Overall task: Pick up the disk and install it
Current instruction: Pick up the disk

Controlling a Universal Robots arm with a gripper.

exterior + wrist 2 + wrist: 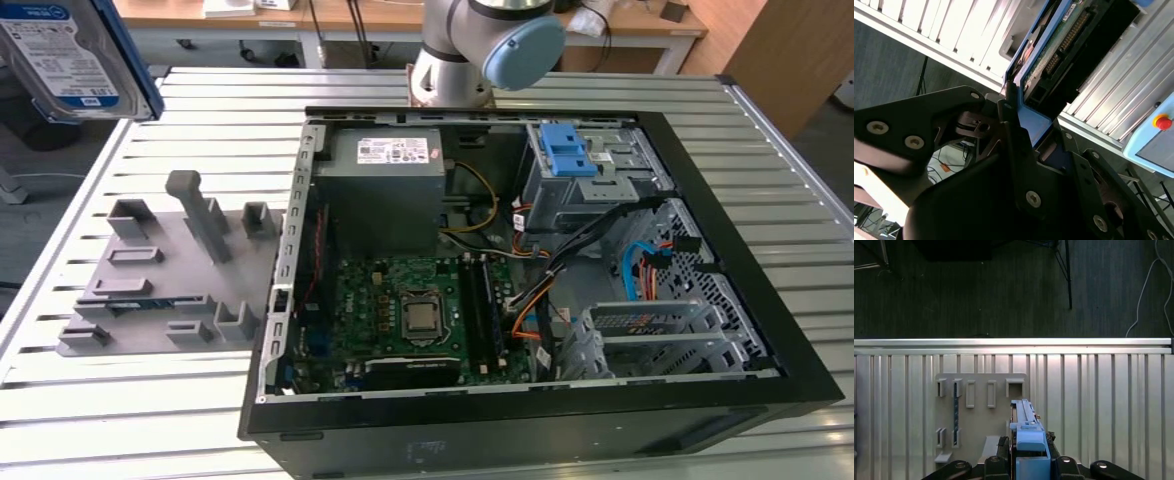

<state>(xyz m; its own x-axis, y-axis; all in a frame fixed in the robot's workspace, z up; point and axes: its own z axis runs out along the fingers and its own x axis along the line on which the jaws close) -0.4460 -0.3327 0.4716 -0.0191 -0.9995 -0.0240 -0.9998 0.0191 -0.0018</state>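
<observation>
The disk (67, 60), silver-grey with a white-and-blue label and a blue bracket, hangs high in the air at the exterior view's far upper left, above the table's corner. In both wrist views my gripper (1029, 462) is shut on the disk (1025, 432), seen edge-on in the first with its blue tab toward the camera. The black fingers (1002, 460) press on either side of the bracket. In the second wrist view the disk (1054, 55) shows its circuit-board side, and the gripper (1036, 140) clamps its blue tab end.
An open black computer case (747, 390) lies on the slatted metal table (134, 420). Inside are a grey power-supply box (380, 190) and a grey cage with blue clips (574, 160). A grey slotted holder (174, 270) sits to the case's left in the exterior view. The arm's base (481, 50) stands behind the case.
</observation>
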